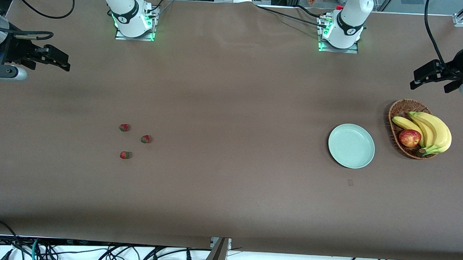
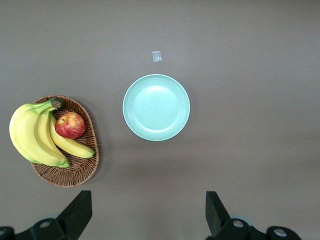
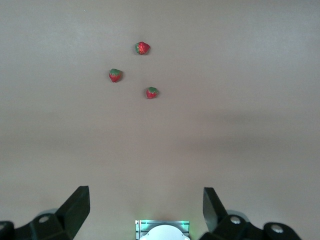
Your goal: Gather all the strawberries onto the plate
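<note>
No readable writing shows on any item. Three strawberries lie loosely grouped on the brown surface toward the right arm's end, well apart from the one empty mint plate toward the left arm's end. Just beside the plate, one wicker basket holds one apple and a bunch of bananas. The right tool and left tool both wait with fingers spread, holding nothing, each raised at its own end.

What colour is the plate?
Pale mint green, plain all over; the plate shows best in the left wrist view.
</note>
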Controlling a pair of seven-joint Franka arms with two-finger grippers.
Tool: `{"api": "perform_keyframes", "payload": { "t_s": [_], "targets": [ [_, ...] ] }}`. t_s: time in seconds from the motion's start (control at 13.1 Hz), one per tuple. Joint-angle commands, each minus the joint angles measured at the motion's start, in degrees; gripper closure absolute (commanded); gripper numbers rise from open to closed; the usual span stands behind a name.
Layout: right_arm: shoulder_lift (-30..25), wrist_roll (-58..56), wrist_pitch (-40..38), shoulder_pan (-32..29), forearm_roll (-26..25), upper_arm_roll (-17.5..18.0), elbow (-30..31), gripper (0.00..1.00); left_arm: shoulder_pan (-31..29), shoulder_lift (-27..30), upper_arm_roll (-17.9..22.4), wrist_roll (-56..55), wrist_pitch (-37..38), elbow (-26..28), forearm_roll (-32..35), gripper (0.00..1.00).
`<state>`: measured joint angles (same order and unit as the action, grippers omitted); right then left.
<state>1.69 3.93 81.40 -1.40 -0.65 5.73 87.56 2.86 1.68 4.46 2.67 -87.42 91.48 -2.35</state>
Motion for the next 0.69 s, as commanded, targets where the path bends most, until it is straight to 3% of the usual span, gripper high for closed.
{"api": "perform_keyframes", "payload": {
  "t_s": [0.0,0.3,0.61],
  "targets": [
    [1.0,0.0,-0.6,-0.4,-0.2,0.2,-1.6,0.0,-0.1,0.3,-0.4,0.4,1.0,-0.8,1.2,0.0],
    [4.5,0.0,3.0,-2.2,0.3,-0.6,-1.4,0.0,-0.2,0.3,-0.1,0.6,1.1,-0.8,1.2,0.0],
    [13.5,0.2,10.3,-2.4,0.2,-0.6,-1.2,0.0,-0.2,0.3,-0.1,0.6,1.1,-0.8,1.2,0.0]
  ]
}}
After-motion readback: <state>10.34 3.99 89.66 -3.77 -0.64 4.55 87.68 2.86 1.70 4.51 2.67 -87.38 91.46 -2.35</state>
